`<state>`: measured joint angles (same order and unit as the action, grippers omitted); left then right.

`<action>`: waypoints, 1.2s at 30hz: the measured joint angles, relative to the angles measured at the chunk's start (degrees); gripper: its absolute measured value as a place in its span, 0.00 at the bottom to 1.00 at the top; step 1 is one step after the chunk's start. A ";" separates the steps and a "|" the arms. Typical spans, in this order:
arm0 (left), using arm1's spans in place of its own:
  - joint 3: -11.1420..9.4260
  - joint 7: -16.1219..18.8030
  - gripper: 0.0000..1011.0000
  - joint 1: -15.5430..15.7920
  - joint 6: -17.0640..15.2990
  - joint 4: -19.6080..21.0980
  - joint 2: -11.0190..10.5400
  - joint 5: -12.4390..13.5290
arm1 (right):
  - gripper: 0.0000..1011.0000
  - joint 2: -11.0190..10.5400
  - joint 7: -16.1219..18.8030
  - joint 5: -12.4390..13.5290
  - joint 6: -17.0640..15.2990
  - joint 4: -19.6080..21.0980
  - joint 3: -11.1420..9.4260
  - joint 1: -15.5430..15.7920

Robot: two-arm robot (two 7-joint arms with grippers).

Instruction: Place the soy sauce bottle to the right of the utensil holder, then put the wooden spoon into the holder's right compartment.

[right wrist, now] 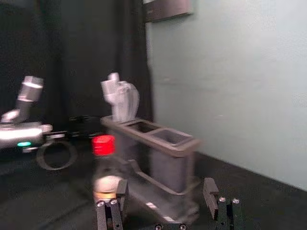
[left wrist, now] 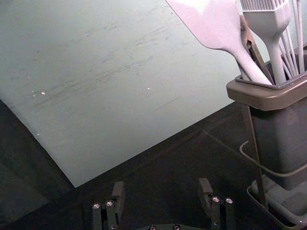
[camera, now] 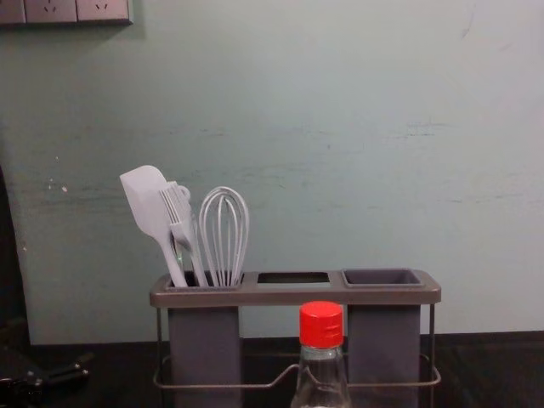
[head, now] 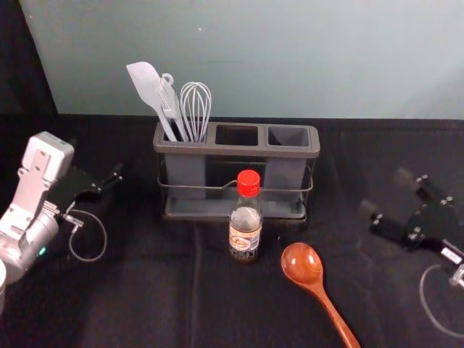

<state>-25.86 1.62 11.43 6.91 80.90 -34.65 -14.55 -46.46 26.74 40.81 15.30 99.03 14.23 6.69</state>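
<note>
1. The right gripper (head: 386, 194) is held at the right side of the worktop (head: 145, 304), fingers spread wide, nothing gripped.
2. The left gripper (head: 107, 183) is parked near the left edge, fingers also well apart, nothing gripped.
3. The soy sauce bottle (head: 245, 230) is stood upright before the utensil holder (head: 235, 150), slightly right of its middle.
4. The wooden spoon (head: 303, 264) is laid right of the bottle, handle slanted toward the near edge.
5. A spatula (camera: 146, 202), brush (camera: 180, 223) and whisk (camera: 224, 234) are kept in the holder's left compartment.
</note>
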 joint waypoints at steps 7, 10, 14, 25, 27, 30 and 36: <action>0.00 0.00 0.99 0.00 0.00 0.00 0.00 0.00 | 0.99 1.83 4.82 -0.30 -4.99 0.02 4.08 -3.73; 0.00 0.00 0.99 0.00 0.00 0.00 0.00 0.00 | 0.99 3.76 5.76 -1.68 -7.26 -0.89 6.25 -6.53; 0.00 0.00 0.99 0.00 0.00 0.00 0.00 0.00 | 0.99 6.16 6.19 -3.93 -9.26 -2.44 8.32 -9.83; 0.00 0.00 0.99 0.00 0.00 0.00 0.00 0.00 | 0.99 12.08 7.10 -9.98 -13.28 -6.79 12.72 -17.93; 0.00 0.00 0.99 0.00 0.00 0.00 0.00 0.00 | 0.99 12.60 7.17 -10.39 -13.65 -7.13 13.09 -18.59; 0.00 0.00 0.99 0.00 0.00 0.00 0.00 0.00 | 0.99 13.65 7.51 -11.13 -14.48 -7.71 13.90 -19.92; 0.00 0.00 0.99 0.00 0.00 0.00 0.00 0.00 | 0.99 15.52 7.57 -11.91 -15.54 -8.86 15.02 -21.87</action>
<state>-25.86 1.62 11.43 6.91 80.90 -34.64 -14.55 -30.94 34.31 28.90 -0.24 90.17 29.26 -15.19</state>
